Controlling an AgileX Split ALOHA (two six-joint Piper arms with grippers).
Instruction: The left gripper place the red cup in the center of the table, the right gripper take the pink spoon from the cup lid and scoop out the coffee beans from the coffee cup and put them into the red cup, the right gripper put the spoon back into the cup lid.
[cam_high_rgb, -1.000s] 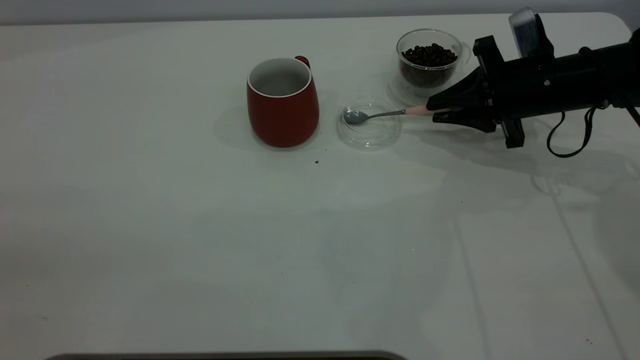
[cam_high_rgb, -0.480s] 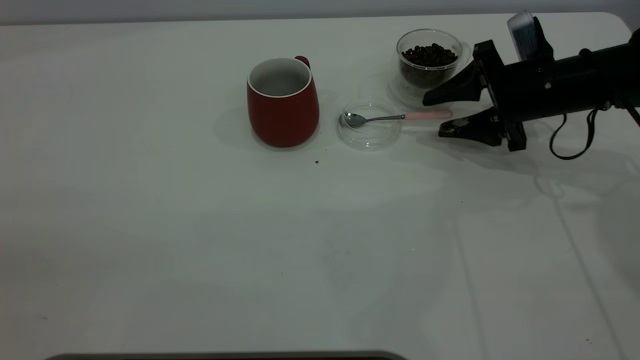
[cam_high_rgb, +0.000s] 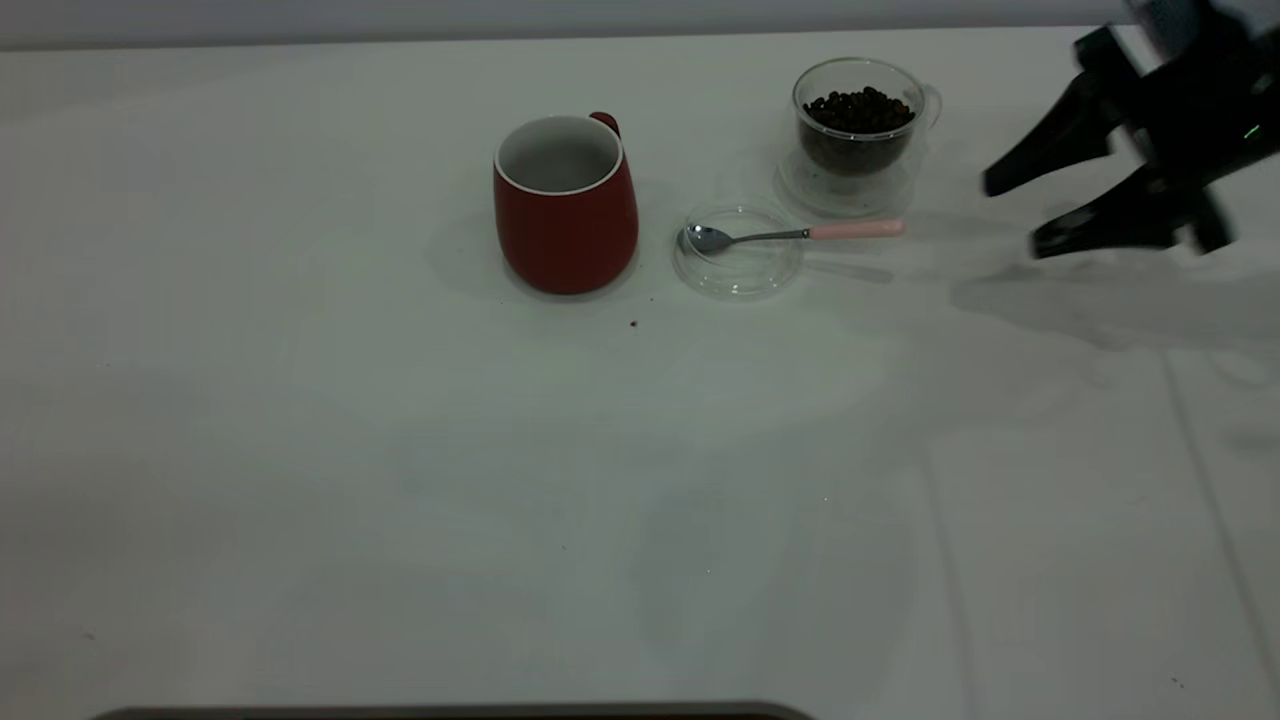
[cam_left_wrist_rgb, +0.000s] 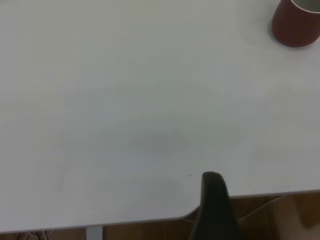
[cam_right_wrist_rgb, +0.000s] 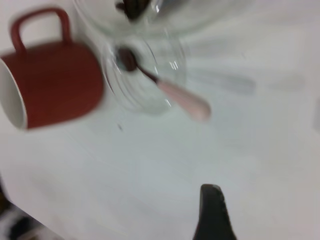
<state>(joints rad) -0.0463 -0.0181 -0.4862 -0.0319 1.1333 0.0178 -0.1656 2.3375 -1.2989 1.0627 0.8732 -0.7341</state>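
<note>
Exterior view: right end effector (cam_high_rgb: 1010, 215) spread, empty.

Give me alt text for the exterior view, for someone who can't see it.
A pink spoon rests with its bowl in a clear cup lid on a white table, between a red cup and a glass coffee cup of coffee beans. The right gripper hangs open, clear of the spoon.

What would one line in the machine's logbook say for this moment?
right gripper: open, empty, right of pink spoon | spoon: bowl in cup lid | red cup: mid-table | coffee cup: beans inside
</note>
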